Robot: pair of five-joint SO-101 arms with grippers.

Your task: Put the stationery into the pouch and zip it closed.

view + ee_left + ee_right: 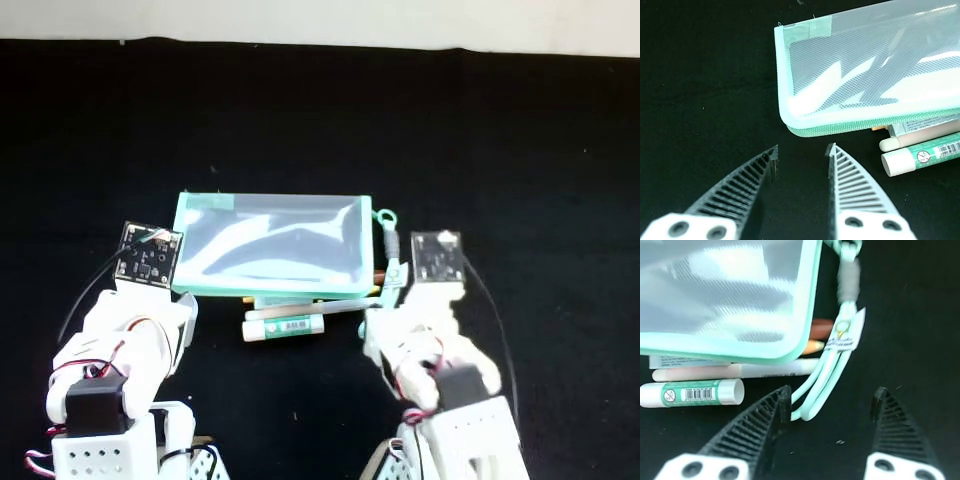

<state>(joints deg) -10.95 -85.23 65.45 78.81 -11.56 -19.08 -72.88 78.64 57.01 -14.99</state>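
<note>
Nothing looks packed yet — glue stick point(285, 326) and pen point(735, 371) lie on the tabletop point(500, 150) beside the mesh pouch point(270, 245); left gripper point(802, 148) and right gripper point(833, 390) hover, jaws spread, empty — zipping remains.

Bare table point(700, 75) before left tool point(802, 150); glue stick point(925, 155), pens point(920, 135) crowd pouch point(865, 75) near edge (strap loop point(812, 400) within right tool point(832, 392)).

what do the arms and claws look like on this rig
Both arms are white plastic shells with black motor blocks and loose red, white and black wires: the left arm and the right arm look alike. The left claw has one black and one white finger, both ribbed and tapering to a point. The right claw has two black ribbed fingers on white bases with screw holes.
</note>
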